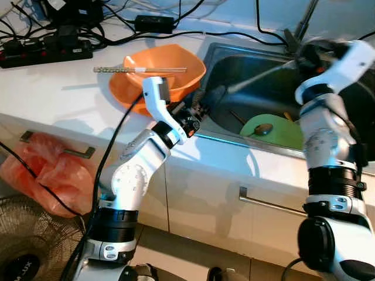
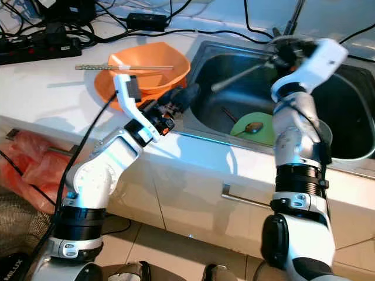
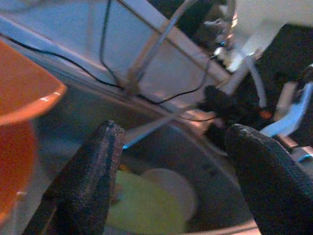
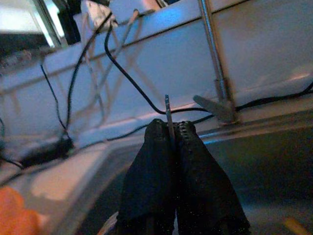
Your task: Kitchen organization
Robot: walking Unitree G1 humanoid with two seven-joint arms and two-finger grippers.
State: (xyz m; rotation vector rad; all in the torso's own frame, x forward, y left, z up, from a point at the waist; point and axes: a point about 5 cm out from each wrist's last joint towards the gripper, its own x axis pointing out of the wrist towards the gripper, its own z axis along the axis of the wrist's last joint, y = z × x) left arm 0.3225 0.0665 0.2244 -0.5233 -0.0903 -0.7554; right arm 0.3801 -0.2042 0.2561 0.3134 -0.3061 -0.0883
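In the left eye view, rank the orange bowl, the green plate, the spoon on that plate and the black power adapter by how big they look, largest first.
1. orange bowl
2. green plate, partly hidden by the right arm, so its full extent is unsure
3. black power adapter
4. spoon, only its bowl clearly visible

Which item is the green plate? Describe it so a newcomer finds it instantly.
Start at the steel sink set into the white counter, right of the orange bowl. The green plate lies flat on the sink's bottom. It is the sole green item there, with a spoon resting on it.
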